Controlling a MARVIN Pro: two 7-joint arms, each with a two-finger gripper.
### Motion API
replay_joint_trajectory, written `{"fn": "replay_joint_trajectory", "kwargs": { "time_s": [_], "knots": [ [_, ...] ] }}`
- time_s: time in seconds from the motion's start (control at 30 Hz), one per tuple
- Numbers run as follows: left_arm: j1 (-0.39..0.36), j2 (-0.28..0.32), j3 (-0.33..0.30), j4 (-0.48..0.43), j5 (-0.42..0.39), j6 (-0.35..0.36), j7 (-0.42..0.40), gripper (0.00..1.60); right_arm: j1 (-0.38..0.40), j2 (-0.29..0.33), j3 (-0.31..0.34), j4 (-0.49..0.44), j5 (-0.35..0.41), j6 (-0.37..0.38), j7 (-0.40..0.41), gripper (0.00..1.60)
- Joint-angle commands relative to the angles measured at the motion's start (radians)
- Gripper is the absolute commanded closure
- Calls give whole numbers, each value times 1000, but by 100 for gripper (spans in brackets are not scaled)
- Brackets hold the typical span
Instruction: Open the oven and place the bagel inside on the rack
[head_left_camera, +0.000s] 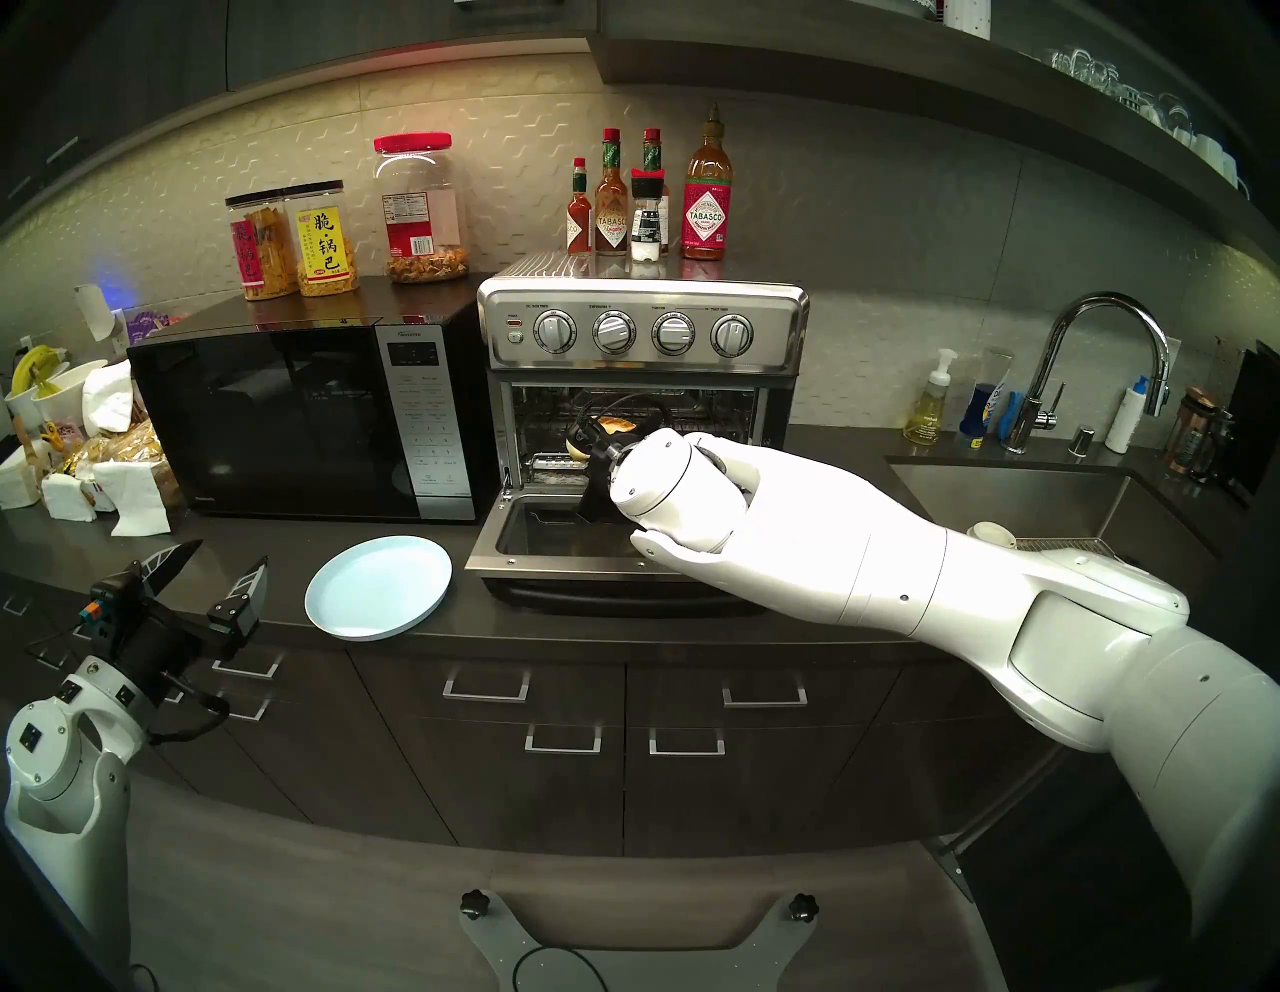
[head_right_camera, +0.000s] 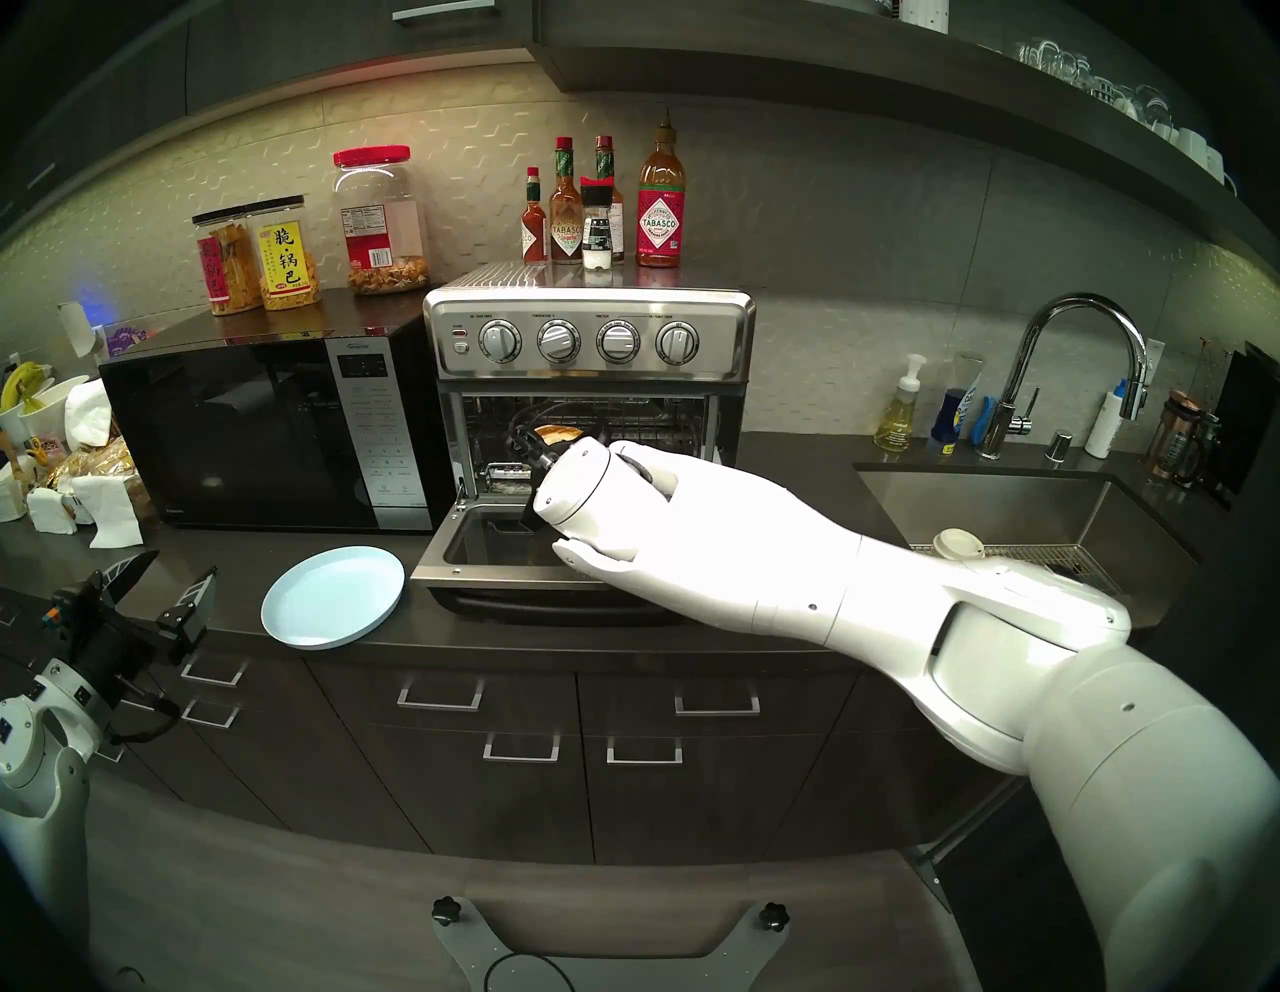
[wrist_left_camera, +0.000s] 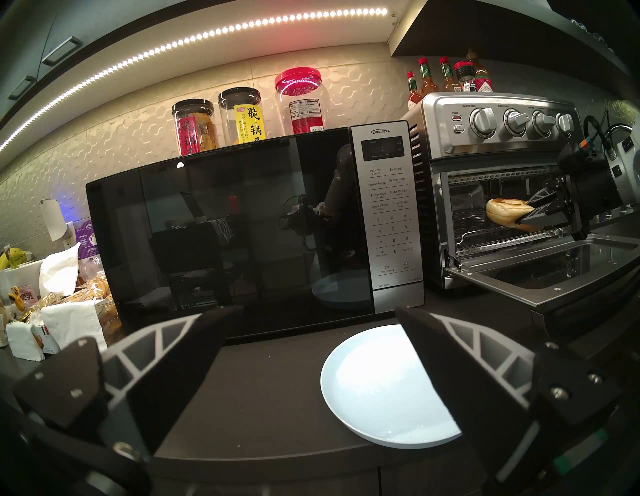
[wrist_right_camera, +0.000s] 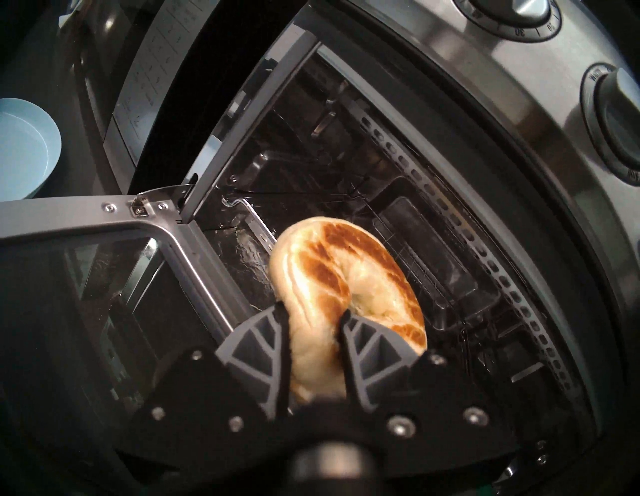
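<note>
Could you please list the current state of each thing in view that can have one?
oven: door dropped fully open.
bagel: gripped by the right pincer, held inside the oven cavity, not yet released.
rack: in the oven, bare.
left pincer: open, empty, apart from the plate.
plate: empty, on the counter.
microwave: door shut.
faucet: no water seen running.

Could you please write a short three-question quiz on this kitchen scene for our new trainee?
1. True or false: the oven door is shut.
2. Which end effector holds the bagel: left or right?
3. What lies on the pale blue plate? A) the bagel B) nothing C) a bottle

Key: 1 false, it is folded down; 2 right; 3 B.
</note>
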Motion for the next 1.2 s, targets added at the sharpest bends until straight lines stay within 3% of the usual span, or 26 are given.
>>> {"fn": "replay_joint_trajectory", "kwargs": {
  "time_s": [0.0,0.47,1.17],
  "knots": [
    [1,1,-8,-21,2,-1,1,0,39,31,32,-42,-3,10,-7,127],
    [1,1,-9,-22,2,-1,2,0,37,49,34,-20,-10,-5,3,126],
    [1,1,-9,-22,2,-1,2,0,42,-60,5,189,-61,-113,27,130]
  ]
}}
